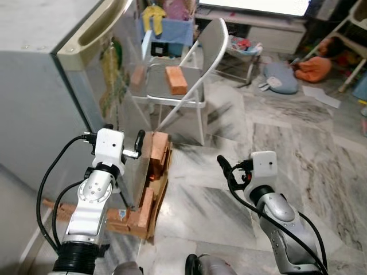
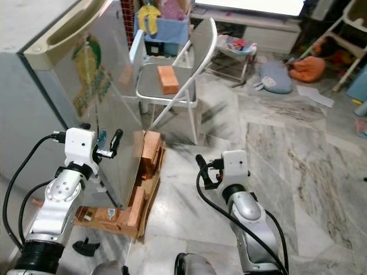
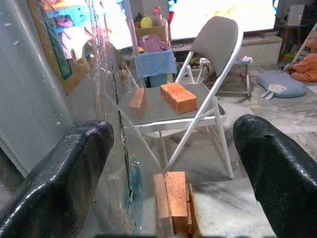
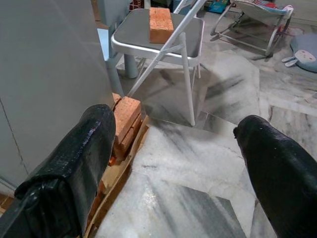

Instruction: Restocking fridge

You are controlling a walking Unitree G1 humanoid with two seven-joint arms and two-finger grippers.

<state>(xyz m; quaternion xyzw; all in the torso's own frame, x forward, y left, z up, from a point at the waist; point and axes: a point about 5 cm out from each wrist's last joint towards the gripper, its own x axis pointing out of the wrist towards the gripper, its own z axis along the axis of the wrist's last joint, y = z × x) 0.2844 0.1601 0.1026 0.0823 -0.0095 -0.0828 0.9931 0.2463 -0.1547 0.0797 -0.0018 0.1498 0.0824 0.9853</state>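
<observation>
The grey fridge point(image 1: 46, 103) stands at the left with its door shut, a long handle recess point(image 1: 100, 26) along the top edge and a sticker point(image 1: 112, 80) on its shiny face. It rests on red bricks point(image 1: 156, 154) and a wooden pallet point(image 1: 137, 220). My left gripper point(image 1: 123, 134) is raised right against that shiny face, open and holding nothing; its fingers point(image 3: 64, 168) frame the chair. My right gripper point(image 1: 232, 169) hovers open over the marble floor to the right of the bricks, fingers point(image 4: 74, 163) wide apart and empty.
A grey folding chair point(image 1: 198, 51) stands just beyond the fridge with a loose brick point(image 1: 176, 79) on its seat. Behind it are a blue bin point(image 1: 169, 31), a baby bouncer point(image 1: 246, 46), a blue cushion point(image 1: 281, 77) and a child in orange clothes point(image 1: 314, 69). Marble floor point(image 1: 298, 149) spreads to the right.
</observation>
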